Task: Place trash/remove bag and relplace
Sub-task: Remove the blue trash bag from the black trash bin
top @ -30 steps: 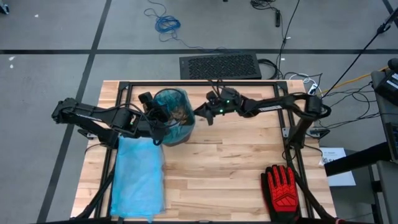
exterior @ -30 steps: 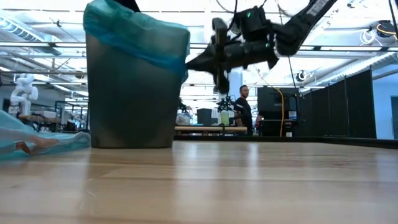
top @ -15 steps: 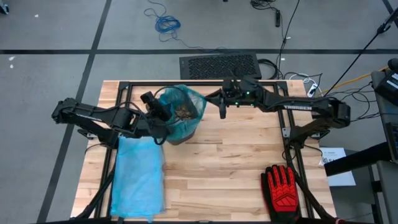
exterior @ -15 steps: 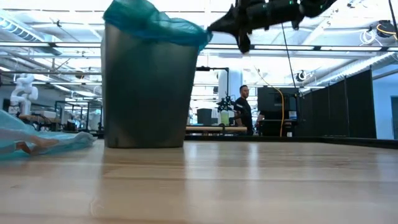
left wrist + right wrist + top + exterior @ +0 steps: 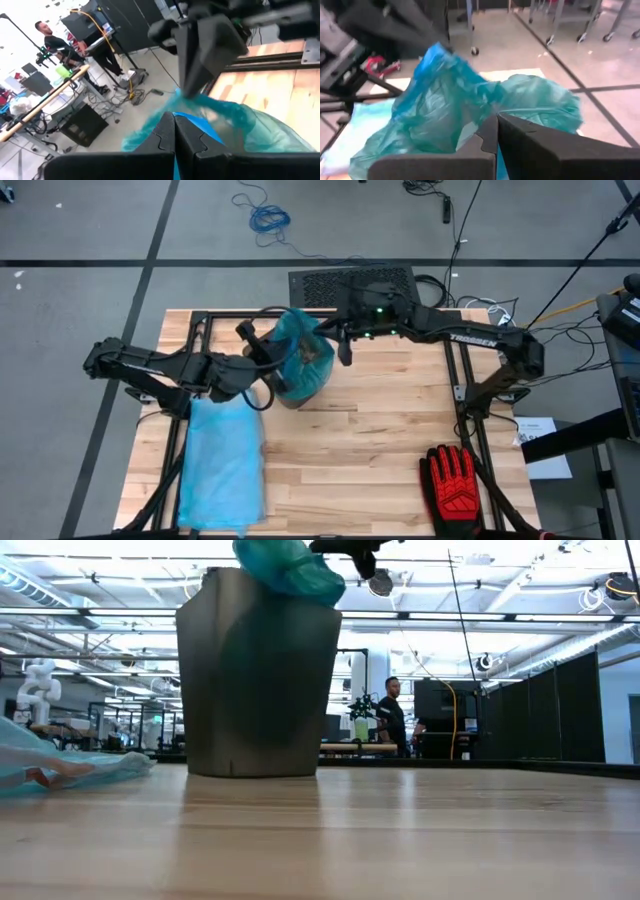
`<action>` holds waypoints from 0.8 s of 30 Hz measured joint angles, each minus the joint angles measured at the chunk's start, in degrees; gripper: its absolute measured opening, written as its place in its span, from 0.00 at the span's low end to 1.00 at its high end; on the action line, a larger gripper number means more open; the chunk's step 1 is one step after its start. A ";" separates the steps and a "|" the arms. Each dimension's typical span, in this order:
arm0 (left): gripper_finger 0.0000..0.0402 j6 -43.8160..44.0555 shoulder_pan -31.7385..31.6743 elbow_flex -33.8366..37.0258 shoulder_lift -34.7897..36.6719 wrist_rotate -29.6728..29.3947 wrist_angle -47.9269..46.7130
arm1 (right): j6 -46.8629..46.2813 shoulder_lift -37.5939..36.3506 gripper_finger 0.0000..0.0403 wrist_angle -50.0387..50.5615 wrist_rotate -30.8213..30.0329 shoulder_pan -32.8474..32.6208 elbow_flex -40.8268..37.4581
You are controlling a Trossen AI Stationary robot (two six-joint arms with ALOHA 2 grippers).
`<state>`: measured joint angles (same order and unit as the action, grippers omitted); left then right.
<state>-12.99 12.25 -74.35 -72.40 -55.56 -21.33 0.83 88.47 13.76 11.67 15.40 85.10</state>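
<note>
A grey bin (image 5: 260,670) stands on the wooden table (image 5: 380,440). Its teal bag (image 5: 300,348) is gathered up above the bin's rim, bunched at the top in the low view (image 5: 290,565). My left gripper (image 5: 262,350) is shut on the bag's left side, and my right gripper (image 5: 344,346) is shut on its right side. The trash is hidden inside the bag. A flat light-blue spare bag (image 5: 222,465) lies on the table left of the bin. My left gripper pinches the bag's top edge (image 5: 186,119) between its shut fingers, coming from the table's left. The film is bunched there, and the bag stretches away toward the other gripper. My right gripper pinches the bag's bunched top edge (image 5: 487,116) between its shut fingers, coming from the table's right, above the bin's rim. The bag billows in front of the fingers, and its lower part stays inside the bin.
A red-and-black glove (image 5: 455,485) lies at the table's near right corner. A dark frame (image 5: 330,313) runs along the table's far edge and sides. Bare wood lies between bin and glove. A person (image 5: 392,715) stands in the room beyond the table.
Both grippers have risen with the bag's rim and come toward each other over the bin. The bag's rim has come off the bin's rim and is bunched above it, with its mouth drawn nearly closed. The bin has slid a little toward the table's right.
</note>
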 joint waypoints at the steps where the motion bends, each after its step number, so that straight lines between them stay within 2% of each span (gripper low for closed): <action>1: 0.00 -0.02 0.00 -0.51 -0.02 -0.20 -0.58 | 0.33 0.80 0.00 0.94 0.01 -0.34 0.96; 7: 0.00 0.94 0.00 -1.44 0.00 -0.46 -4.88 | 1.74 2.31 0.00 2.47 0.19 -1.60 2.75; 15: 0.00 10.24 -0.28 -1.44 0.00 0.05 -15.76 | 3.09 2.25 0.01 2.44 0.23 -1.16 2.79; 19: 0.00 11.17 -0.20 -1.44 0.00 0.07 -16.58 | 5.86 2.30 0.07 2.36 0.32 -1.43 2.79; 24: 0.00 11.21 -0.22 -1.44 0.00 0.20 -16.99 | 6.11 0.60 0.21 1.50 0.38 -0.35 2.79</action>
<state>-1.78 12.03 -75.79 -72.40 -55.35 -38.31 6.94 89.08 15.26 12.05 15.05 87.90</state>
